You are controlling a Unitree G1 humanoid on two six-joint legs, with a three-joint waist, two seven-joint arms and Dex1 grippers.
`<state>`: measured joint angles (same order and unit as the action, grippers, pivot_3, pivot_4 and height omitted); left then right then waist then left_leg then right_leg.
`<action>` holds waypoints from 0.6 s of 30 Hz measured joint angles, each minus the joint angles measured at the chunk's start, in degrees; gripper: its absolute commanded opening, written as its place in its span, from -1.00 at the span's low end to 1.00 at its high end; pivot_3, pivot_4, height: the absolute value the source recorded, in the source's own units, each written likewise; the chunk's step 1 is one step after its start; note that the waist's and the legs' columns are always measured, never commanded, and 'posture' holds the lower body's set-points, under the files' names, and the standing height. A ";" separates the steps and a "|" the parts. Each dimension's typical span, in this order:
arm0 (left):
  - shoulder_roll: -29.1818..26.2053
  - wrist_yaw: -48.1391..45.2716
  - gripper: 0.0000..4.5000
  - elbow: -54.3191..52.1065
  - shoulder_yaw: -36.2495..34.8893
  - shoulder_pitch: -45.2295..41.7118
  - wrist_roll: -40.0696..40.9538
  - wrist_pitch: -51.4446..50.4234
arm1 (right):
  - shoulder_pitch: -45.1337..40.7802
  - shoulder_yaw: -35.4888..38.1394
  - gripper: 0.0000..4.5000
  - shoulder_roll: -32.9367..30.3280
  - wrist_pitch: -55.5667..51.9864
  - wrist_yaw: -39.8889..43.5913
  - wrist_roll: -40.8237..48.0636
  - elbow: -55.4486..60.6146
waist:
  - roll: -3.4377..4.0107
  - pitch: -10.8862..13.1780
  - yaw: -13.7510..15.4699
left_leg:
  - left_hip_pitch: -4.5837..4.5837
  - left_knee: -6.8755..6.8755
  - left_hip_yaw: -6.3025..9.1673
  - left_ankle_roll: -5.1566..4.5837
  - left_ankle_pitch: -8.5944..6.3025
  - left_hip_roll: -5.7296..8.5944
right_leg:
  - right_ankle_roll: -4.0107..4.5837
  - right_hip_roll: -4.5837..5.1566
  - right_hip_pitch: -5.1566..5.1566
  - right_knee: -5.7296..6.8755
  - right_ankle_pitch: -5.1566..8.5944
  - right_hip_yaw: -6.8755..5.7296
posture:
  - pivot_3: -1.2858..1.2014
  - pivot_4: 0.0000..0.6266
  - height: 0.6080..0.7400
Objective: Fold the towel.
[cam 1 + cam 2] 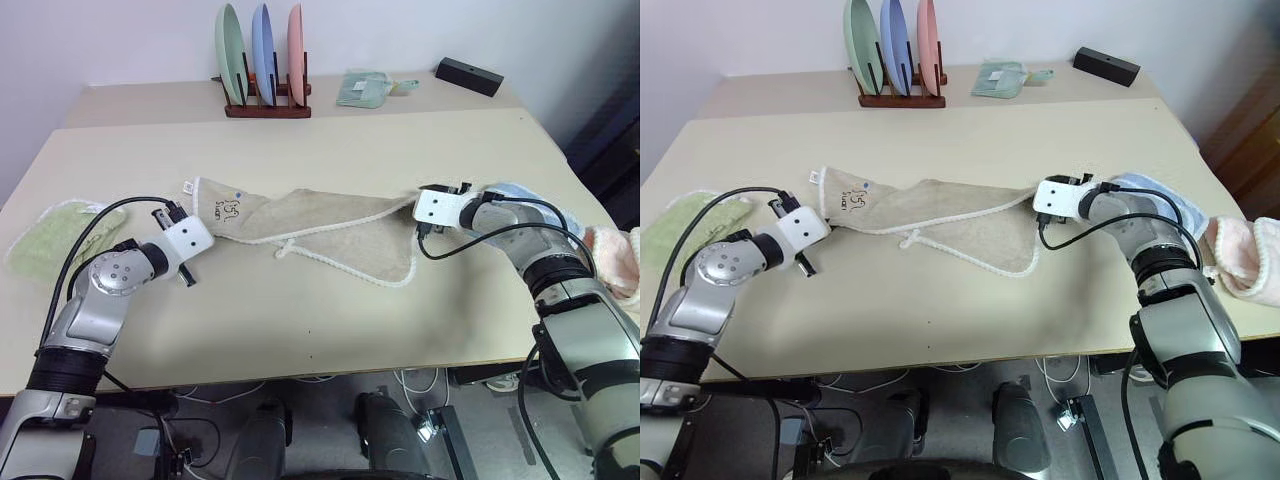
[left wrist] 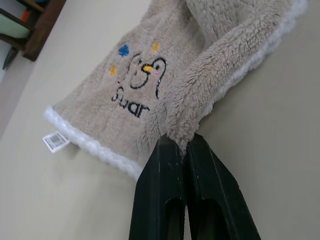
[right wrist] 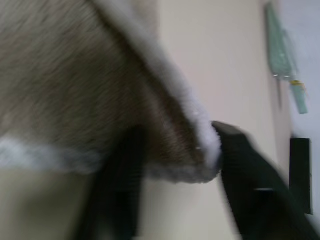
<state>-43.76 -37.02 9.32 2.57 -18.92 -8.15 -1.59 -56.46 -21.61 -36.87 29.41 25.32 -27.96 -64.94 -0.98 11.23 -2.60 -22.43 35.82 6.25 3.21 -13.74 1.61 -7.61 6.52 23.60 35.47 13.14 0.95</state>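
1. While the left tool [image 2: 184, 147] pinches a fold of the towel [image 1: 320, 232] tight between closed fingers near its logo end, the right tool [image 3: 175, 165] has its fingers apart around the opposite white-corded corner, not yet clamped.
2. Stretched and bunched, the towel lies across the middle of the tabletop [image 1: 300, 320] between both arms.
3. Doing this step well likely means closing the right tool fully on the corner before lifting, keeping the edge taut and both ends level.
4. Head views show a plate rack [image 1: 266, 100] and a green cloth [image 1: 50, 235]; the left wrist view shows the penguin logo [image 2: 145, 75] and white tag [image 2: 56, 141] up close.
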 measured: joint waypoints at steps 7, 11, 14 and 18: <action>0.34 -0.05 -1.00 -0.05 -1.18 1.07 1.33 -0.61 | -0.54 0.38 -0.98 -0.87 3.37 -1.61 0.07 0.20 | 0.00 0.00 0.00 | 0.00 0.00 0.00 0.00 0.00 0.00 | 0.00 0.00 0.04 0.06 0.00 0.01 | 0.03 -0.52 1.00; 3.87 0.27 -1.00 2.72 -3.28 -6.06 5.19 -2.85 | -2.15 1.87 -0.98 -3.12 3.66 -1.90 0.27 2.94 | 0.07 0.06 0.29 | -0.05 0.13 0.03 0.02 0.01 0.03 | -0.01 0.01 0.01 0.08 -0.01 -0.01 | 0.03 -0.52 1.00; 7.78 6.58 -1.00 15.98 -4.23 -23.17 5.49 -0.92 | -9.38 2.33 -0.98 -4.45 2.28 -4.49 -0.16 2.85 | 0.08 0.28 0.43 | -0.36 0.27 0.10 0.23 0.15 0.07 | -0.04 0.01 0.31 0.20 -0.15 -0.03 | 0.03 -0.52 1.00; 7.68 16.27 -1.00 31.00 -6.75 -43.27 5.06 6.54 | -21.39 4.21 -0.98 -7.59 1.34 -9.64 -1.13 3.91 | 0.06 0.24 -0.19 | -0.79 0.12 0.01 0.41 0.24 0.13 | -0.12 0.13 1.00 0.42 -0.16 0.02 | 0.03 -0.52 1.00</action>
<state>-36.08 -20.75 40.32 -4.18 -62.19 -3.09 4.95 -77.85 -17.39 -44.46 30.75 15.68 -29.09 -61.03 -0.93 11.47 -2.80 -23.22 35.94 6.26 3.62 -13.50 1.74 -7.73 6.64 24.59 35.88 12.98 0.97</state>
